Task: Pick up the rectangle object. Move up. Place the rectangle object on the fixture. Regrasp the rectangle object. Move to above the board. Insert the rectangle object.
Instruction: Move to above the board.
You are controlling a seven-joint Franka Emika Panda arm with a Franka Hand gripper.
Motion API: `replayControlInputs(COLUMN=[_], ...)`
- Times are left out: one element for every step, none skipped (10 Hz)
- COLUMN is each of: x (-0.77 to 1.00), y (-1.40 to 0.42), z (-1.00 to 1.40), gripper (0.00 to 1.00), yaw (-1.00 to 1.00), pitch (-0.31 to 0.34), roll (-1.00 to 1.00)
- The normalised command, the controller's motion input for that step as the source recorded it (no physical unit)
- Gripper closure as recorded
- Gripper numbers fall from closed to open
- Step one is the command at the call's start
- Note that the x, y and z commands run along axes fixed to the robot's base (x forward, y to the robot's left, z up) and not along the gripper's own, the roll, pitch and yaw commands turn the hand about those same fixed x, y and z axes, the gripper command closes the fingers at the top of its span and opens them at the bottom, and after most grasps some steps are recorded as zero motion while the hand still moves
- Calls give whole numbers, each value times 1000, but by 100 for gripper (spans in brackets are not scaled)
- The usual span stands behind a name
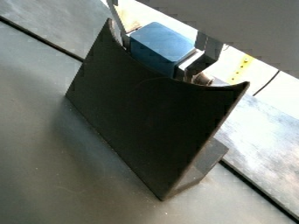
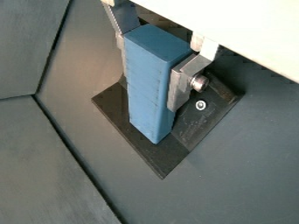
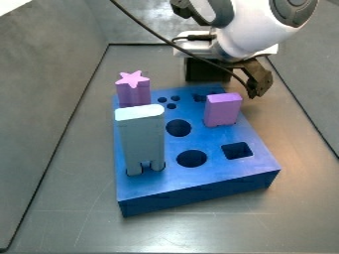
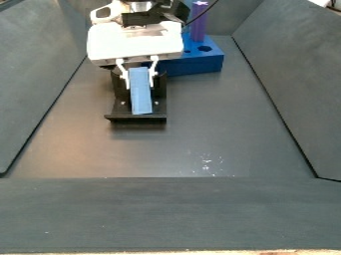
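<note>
The rectangle object [image 2: 152,83], a slate-blue bar, stands on end on the base plate of the dark fixture [image 2: 176,140]. My gripper [image 2: 152,66] is shut on its upper part, with a silver finger [image 2: 184,83] pressed against each side. In a wrist view the fixture's tall back wall [image 1: 140,114] hides all but the bar's top [image 1: 158,45]. In a side view the gripper [image 4: 139,72] sits low over the fixture [image 4: 134,112], in front of the blue board [image 4: 206,60]. The bar [image 4: 140,92] shows below the fingers.
The board [image 3: 199,174] carries a pale blue legged block [image 3: 139,139], a pink star piece [image 3: 131,87] and a purple block [image 3: 221,109], beside open round and square holes. The fixture [image 3: 201,69] stands just behind it. Dark sloping walls enclose the floor.
</note>
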Motion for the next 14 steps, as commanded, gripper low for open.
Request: replayControlInputs(x=[186, 166, 152, 144, 139, 130, 123, 115, 110, 100, 91, 78, 54, 42], y=[-204, -194, -175, -166, -160, -150, -142, -132, -125, -115, -100, -80, -52, -40], z=[1000, 1000, 1000, 1000, 1000, 1000, 1000, 1000, 1000, 1000, 912, 793, 558, 386], gripper=[100, 100, 100, 100, 100, 100, 100, 100, 100, 100, 100, 100, 100, 100], yaw=[192, 143, 92, 32, -7, -40, -48, -44, -31, -6, 21, 39, 78, 104], pitch=[-169, -130, -122, -102, -65, -2, 47, 101, 145, 207, 237, 261, 272, 267], roll=[89, 108, 74, 30, 17, 10, 5, 5, -5, -8, -15, -17, -30, -46])
